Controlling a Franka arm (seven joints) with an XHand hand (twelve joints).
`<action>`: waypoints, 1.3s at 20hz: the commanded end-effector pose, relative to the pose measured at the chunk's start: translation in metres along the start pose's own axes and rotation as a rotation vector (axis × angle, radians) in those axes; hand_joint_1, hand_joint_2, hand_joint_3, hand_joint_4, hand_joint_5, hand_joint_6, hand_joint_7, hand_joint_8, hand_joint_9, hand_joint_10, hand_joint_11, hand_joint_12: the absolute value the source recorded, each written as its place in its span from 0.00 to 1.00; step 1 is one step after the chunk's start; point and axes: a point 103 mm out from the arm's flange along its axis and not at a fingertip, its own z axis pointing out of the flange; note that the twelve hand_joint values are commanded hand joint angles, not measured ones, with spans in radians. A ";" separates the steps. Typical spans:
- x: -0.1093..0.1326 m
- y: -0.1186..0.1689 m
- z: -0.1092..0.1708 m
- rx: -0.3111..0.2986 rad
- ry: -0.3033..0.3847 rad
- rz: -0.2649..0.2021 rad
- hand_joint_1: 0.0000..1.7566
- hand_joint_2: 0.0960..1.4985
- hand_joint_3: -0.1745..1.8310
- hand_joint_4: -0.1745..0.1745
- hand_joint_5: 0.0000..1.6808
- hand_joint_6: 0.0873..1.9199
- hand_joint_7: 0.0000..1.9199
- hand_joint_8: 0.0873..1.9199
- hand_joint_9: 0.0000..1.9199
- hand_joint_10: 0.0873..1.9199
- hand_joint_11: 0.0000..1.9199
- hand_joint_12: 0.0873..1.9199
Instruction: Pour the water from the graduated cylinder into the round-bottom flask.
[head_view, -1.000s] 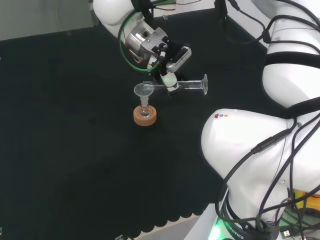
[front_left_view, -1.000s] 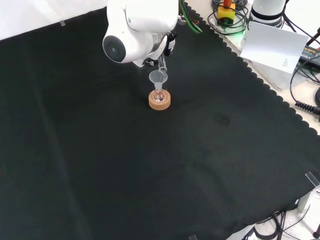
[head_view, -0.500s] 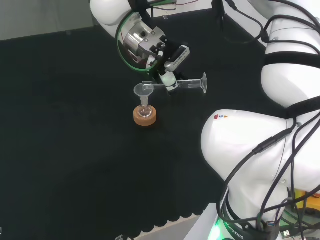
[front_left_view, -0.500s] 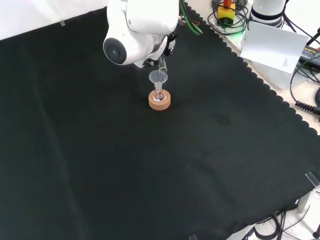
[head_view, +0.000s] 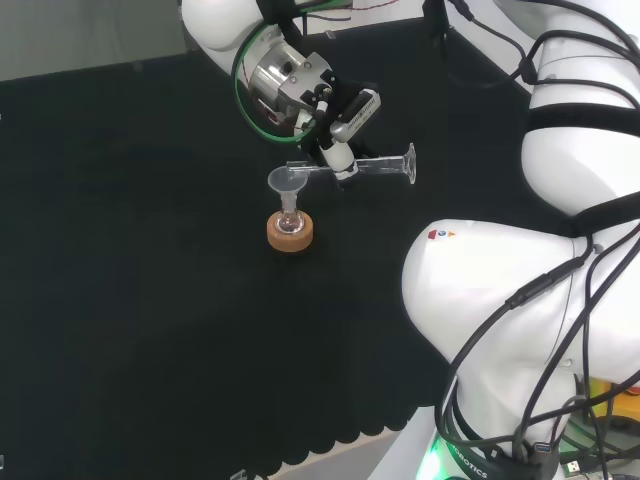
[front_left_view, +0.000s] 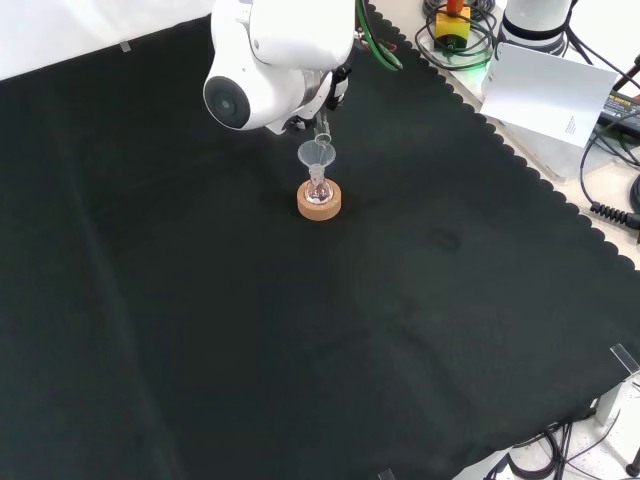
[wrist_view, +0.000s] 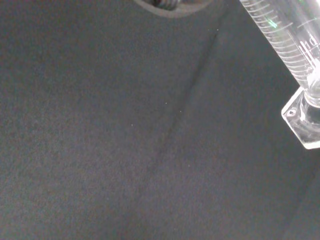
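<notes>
Because the graduated cylinder (head_view: 360, 167) lies nearly level, its mouth just over the funnel (head_view: 288, 180) rim, water could dribble past onto the cloth (head_view: 150, 280). The hand (head_view: 338, 150), at two o'clock from the round-bottom flask (head_view: 290, 222), has its fingers curled round the cylinder.

A bench under black cloth (front_left_view: 300, 340) carries a cork stand (front_left_view: 319, 202), holding a flask (front_left_view: 318, 190), at the front view's upper centre.

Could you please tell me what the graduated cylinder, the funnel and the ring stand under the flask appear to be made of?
Graduated cylinder: clear glass or plastic; the cloth shows through, with printed marks.
Funnel: also clear, glossy; glass or plastic.
Ring stand: tan and matte, likely cork.
</notes>
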 end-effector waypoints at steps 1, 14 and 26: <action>0.004 0.002 -0.003 0.012 -0.013 0.019 0.86 0.67 0.09 0.02 0.60 0.34 0.46 0.54 0.65 0.35 0.65 0.31; 0.001 0.002 -0.003 0.026 -0.014 0.034 0.86 0.67 0.09 0.02 0.60 0.34 0.46 0.53 0.65 0.35 0.65 0.31; -0.002 0.001 -0.004 0.033 -0.018 0.052 0.86 0.67 0.09 0.02 0.60 0.34 0.46 0.53 0.65 0.36 0.65 0.31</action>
